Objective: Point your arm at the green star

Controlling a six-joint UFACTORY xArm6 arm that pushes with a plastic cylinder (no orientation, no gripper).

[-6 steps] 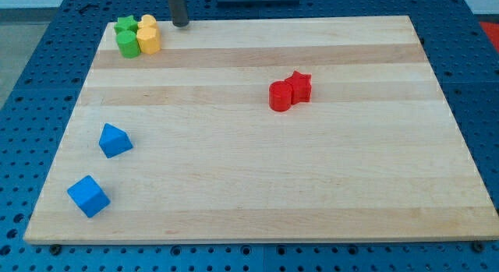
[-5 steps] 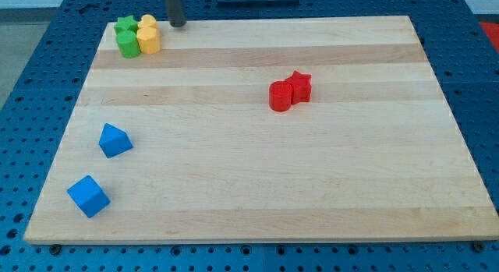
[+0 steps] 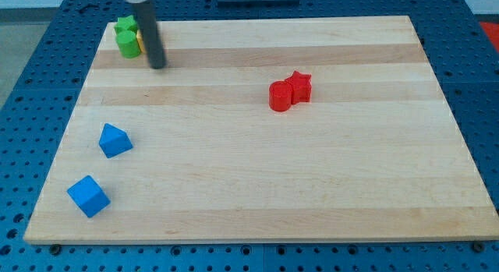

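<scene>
The green star (image 3: 125, 25) sits at the top left corner of the wooden board (image 3: 257, 186), with a green round block (image 3: 127, 44) just below it. Two yellow blocks (image 3: 140, 43) beside them are mostly hidden behind my rod. My tip (image 3: 158, 66) rests on the board just right of and below this cluster, a short way from the green star and not touching it.
A red round block (image 3: 280, 96) and a red star (image 3: 300, 86) touch each other right of the centre. A blue pointed block (image 3: 115, 139) and a blue cube (image 3: 88, 196) lie at the lower left.
My tip has moved from the board's top edge, right of the yellow blocks, down and slightly left onto the board. The rod now covers the yellow blocks. The blocks have not moved.
</scene>
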